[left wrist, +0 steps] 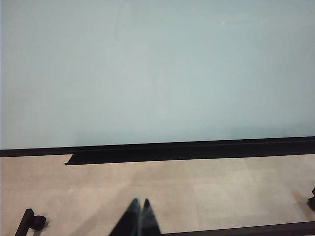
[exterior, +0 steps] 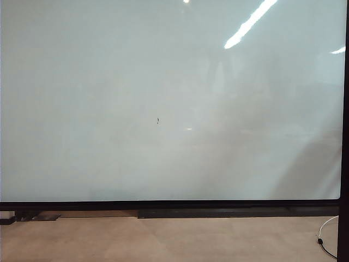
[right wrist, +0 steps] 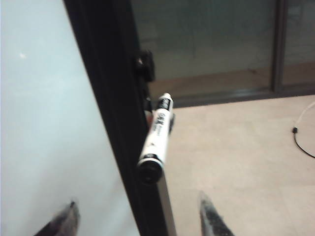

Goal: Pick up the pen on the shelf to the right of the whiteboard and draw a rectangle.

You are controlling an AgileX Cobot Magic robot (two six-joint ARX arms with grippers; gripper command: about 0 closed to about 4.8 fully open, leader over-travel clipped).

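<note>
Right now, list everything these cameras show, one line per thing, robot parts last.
whiteboard: one, glossy pale grey-white with a thin black frame, fills most of the exterior view; no rectangle drawn on it yet.
speck: one, tiny and black, near the board's middle.
pen: one, white with a black end and dark lettering, sitting by the board's black right edge, ahead of the right gripper.
tray: one, black, running under the board's lower edge.
floor: beige, below the board.
cable: one, white with a black end, on the floor at lower right.
left gripper: one, dark, tips together, hanging over the floor in front of the board.
right gripper: one, dark, jaws wide apart, aimed at the pen, not touching it.
</note>
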